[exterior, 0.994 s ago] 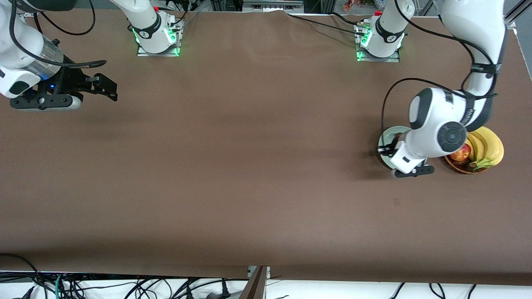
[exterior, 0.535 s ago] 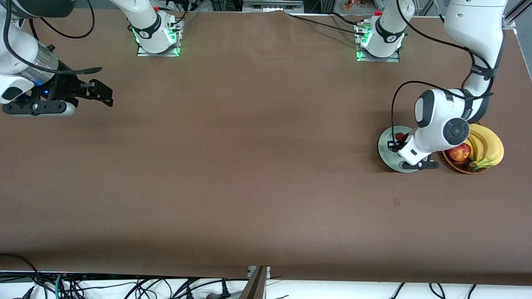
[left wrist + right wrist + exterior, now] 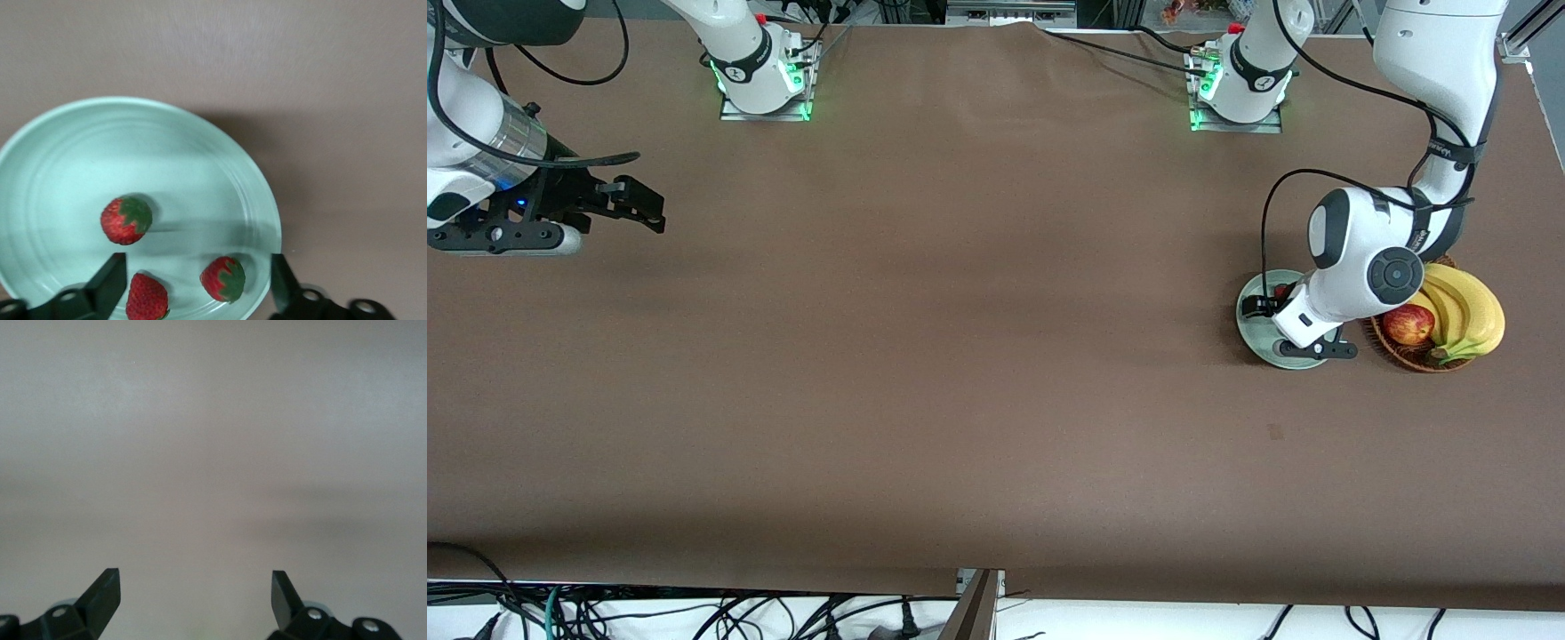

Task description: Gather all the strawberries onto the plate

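the left gripper [image 3: 193,280] hangs over the plate [image 3: 60,133] with its jaws wide apart and nothing held between them. in the left wrist view two strawberries lie in the gap between the fingers [image 3: 110,280]: one [image 3: 147,298] close to one finger, the other [image 3: 223,279] more toward the second finger. the third strawberry [image 3: 125,219] lies a little further out from the jaws, more toward the middle of the plate. all three rest on the plate, apart from each other.

in the front view the plate [image 3: 1258,342] stands at the left arm's end of the table, just beside the wicker basket [image 3: 1405,356] with the apple [image 3: 1408,324] and bananas [image 3: 1463,311].

the right gripper [image 3: 636,200] waits with its jaws apart over bare table at the right arm's end, well apart from the plate.

so the collecting seems done; the coming move probably asks only that the left gripper rises straight up, without touching the berries below.
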`<state>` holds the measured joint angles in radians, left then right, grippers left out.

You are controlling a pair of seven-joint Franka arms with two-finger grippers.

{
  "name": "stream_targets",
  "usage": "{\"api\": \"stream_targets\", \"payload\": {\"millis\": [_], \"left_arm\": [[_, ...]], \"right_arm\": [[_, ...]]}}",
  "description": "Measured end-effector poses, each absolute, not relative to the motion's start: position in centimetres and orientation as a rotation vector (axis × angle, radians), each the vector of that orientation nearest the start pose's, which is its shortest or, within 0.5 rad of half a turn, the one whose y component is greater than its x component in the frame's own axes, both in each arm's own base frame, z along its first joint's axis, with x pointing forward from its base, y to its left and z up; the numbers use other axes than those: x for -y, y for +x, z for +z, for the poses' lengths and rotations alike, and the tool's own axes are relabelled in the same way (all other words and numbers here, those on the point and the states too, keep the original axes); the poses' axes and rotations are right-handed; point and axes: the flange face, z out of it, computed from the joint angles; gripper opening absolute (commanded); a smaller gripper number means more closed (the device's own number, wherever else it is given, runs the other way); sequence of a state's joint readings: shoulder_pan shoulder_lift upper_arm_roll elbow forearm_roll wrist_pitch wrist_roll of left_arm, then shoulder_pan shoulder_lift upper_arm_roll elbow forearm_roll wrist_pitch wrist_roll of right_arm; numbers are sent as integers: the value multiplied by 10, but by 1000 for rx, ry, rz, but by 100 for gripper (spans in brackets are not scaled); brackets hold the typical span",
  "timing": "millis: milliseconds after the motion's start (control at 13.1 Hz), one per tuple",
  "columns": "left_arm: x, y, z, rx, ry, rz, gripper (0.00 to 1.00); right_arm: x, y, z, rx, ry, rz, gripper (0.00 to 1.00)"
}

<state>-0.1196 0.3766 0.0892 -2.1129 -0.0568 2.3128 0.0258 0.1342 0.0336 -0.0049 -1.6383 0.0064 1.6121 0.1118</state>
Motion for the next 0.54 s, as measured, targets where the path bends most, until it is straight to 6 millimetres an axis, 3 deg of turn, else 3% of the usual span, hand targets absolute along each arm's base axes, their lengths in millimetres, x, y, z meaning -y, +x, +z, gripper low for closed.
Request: {"api": "stream_targets", "payload": {"millis": [153, 535], "left_arm": [[19, 568, 259, -30, -3146, 222, 100], [24, 585, 389, -51, -3162, 280, 100]], "right_arm": [[-73, 560, 578, 26, -3141, 94, 99], [-73, 560, 578, 24, -3141, 92, 99]]}}
